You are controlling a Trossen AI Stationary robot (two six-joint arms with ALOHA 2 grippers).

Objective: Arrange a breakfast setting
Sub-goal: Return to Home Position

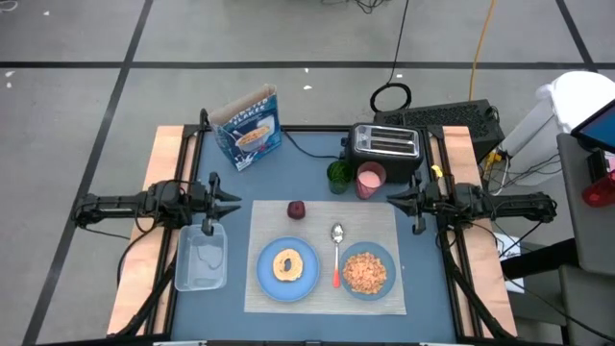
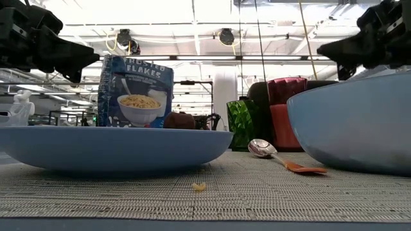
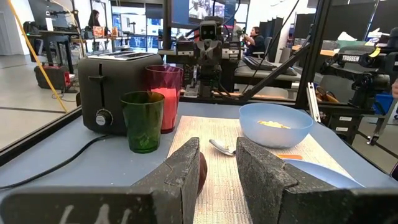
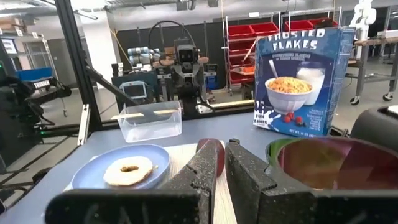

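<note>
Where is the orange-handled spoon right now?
Seen from above, the orange-handled metal spoon lies on the beige woven placemat, between the light-blue round plate at left and the light-blue bowl at right.

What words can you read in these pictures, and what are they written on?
"FROSTED FLAKES": on the front of the blue cardboard cereal box, standing at the back of the table.
"TROSSEN": on a white label on another dark robot arm in the background, seen in the left wrist view.
The small print in the box's lower corner is too small to read.
</note>
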